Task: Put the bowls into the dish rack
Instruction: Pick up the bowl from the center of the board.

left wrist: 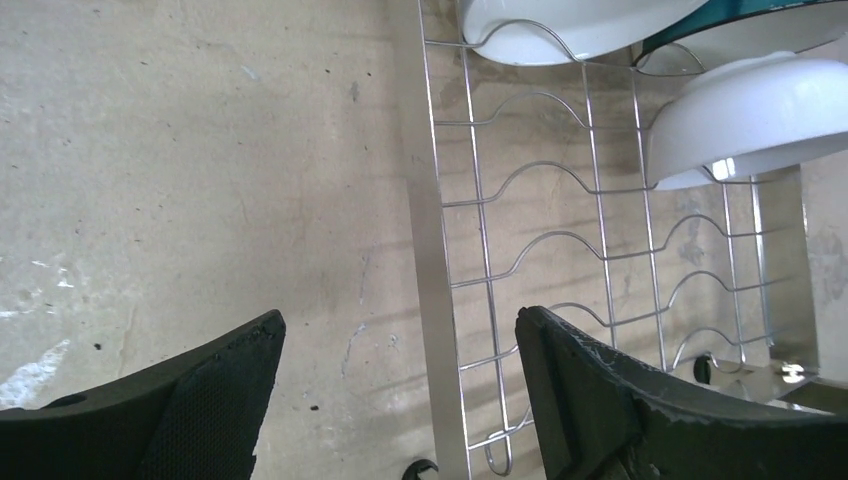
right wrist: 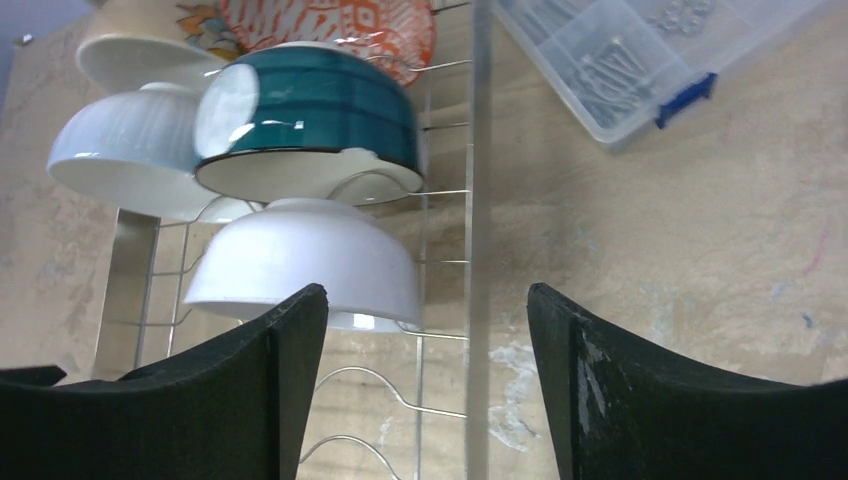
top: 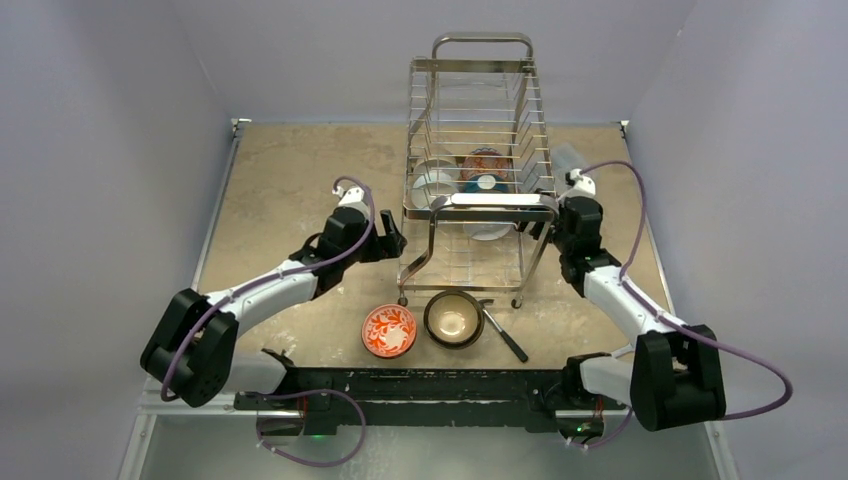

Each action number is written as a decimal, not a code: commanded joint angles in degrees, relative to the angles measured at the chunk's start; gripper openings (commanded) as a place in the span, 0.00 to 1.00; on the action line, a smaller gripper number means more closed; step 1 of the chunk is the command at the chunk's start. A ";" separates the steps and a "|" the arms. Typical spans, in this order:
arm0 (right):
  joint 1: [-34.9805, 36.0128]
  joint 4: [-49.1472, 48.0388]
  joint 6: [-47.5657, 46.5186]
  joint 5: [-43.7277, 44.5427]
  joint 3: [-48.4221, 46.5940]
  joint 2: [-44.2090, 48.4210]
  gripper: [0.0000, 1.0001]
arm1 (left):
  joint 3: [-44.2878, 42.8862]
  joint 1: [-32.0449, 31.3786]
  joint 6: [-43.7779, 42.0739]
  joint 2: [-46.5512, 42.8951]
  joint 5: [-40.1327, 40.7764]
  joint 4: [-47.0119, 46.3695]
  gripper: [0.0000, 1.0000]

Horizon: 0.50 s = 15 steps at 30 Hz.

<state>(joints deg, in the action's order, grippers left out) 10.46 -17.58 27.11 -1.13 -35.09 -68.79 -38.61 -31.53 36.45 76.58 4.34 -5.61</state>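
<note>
Bowls [top: 388, 330] on table [top: 290, 180]: two; in dish rack [top: 495, 205]: several.

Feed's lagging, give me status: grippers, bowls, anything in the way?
Left gripper and right gripper open, empty, flanking dish rack. Racked bowls inside; red patterned bowl, dark brown bowl on table. Black-handled tool beside the brown one.

Red bowl [top: 389, 330] and brown bowl [top: 454, 318] sit before loaded dish rack [top: 500, 203].
</note>
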 commanded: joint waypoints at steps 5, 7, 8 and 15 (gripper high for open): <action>-5.62 -1.73 1.56 -9.95 3.59 1.55 0.73 | 4.21 0.33 6.70 -5.23 -4.07 -2.89 0.81; -5.63 -1.67 1.55 -10.88 3.64 1.56 0.73 | 6.29 0.33 7.89 -7.92 -3.61 -2.86 0.80; -5.67 -1.70 1.47 -11.54 3.62 1.57 0.73 | 7.05 0.33 8.53 -9.53 -2.84 -2.05 0.80; -5.71 -0.24 1.01 -13.48 3.09 1.94 0.73 | 9.77 0.37 12.99 -21.51 4.21 14.45 0.77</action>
<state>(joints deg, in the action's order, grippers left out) 4.75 -18.09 28.32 -11.86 -31.46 -68.27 -29.95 -31.51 45.45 60.90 4.21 -0.16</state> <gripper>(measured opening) 0.731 0.787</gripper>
